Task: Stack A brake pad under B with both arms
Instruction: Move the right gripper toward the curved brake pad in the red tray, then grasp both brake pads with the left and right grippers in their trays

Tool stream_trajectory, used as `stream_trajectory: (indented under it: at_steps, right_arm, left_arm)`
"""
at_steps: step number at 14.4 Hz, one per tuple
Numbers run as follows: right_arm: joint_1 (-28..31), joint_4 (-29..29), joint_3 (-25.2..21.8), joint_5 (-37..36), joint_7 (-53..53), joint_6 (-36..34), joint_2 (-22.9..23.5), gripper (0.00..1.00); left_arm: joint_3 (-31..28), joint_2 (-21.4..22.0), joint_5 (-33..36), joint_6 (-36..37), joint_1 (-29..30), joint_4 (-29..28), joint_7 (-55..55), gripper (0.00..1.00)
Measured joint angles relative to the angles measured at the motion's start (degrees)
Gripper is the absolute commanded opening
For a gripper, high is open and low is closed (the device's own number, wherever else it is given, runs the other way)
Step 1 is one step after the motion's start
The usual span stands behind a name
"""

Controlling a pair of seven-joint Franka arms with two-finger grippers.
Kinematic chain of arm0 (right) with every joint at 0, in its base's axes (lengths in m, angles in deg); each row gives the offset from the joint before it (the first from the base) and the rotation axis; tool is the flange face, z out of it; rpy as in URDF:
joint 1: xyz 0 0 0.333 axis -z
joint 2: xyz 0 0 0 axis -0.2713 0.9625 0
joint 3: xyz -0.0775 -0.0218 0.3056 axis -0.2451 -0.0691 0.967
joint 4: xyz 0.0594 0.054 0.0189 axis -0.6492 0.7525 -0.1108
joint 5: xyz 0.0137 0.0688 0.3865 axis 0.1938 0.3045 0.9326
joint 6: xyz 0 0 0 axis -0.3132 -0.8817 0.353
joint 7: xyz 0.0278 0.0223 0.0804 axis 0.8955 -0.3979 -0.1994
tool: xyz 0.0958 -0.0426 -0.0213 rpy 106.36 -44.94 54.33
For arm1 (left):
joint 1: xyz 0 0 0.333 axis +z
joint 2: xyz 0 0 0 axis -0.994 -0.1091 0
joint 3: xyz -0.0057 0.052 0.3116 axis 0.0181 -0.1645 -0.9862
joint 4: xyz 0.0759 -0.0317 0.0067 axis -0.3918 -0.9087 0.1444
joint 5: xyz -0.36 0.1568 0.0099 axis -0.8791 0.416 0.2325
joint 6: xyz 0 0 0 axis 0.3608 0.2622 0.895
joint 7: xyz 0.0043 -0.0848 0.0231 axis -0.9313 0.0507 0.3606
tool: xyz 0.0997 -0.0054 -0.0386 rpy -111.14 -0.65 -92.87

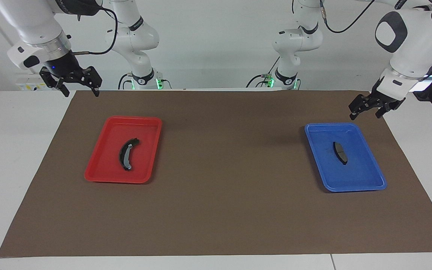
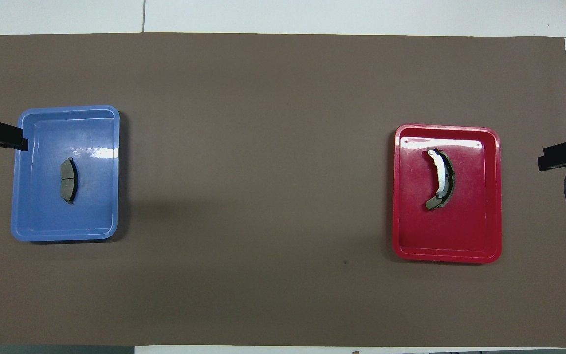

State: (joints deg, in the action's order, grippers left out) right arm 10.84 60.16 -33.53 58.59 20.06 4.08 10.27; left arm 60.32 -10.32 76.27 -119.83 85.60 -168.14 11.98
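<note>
At the facing view's upper corners, left gripper (image 1: pixel 364 109) and right gripper (image 1: pixel 78 87) hover spread wide and empty, nothing picked yet; next, I judge, the left descends onto the short dark-grey A brake pad (image 1: pixel 340 152) in the blue plastic tray (image 1: pixel 366 183), while long crescent B (image 1: pixel 127 153) lies in the red tray (image 1: pixel 99 168).

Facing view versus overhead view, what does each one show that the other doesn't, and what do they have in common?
Only the facing view shows much of the arms with their bases, and both grippers raised with fingers spread: the left gripper over the mat's corner by the blue tray, the right gripper over the corner by the red tray. Only the overhead view looks straight down on the pads and the mat. Both show the short pad in the blue tray, the long pad in the red tray.
</note>
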Motion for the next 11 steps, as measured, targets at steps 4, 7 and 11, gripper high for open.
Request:
stream_trajectory:
  at_steps: [4,7,11]
  right_arm:
    - [0.00,7.82,0.00,0.02,0.00,8.86,-1.84,0.99]
    - [0.00,19.87,-0.01,0.03,0.00,20.72,-3.66,0.99]
    - [-0.09,29.22,0.00,0.05,0.00,32.96,0.02,0.99]
  left_arm:
    - [-0.14,0.00,0.00,-0.04,0.04,0.00,0.00,1.00]
    - [-0.16,-0.04,0.00,-0.82,0.04,-0.49,0.00,1.00]
    - [-0.39,-0.69,0.00,-8.43,0.77,-6.32,-0.27,1.00]
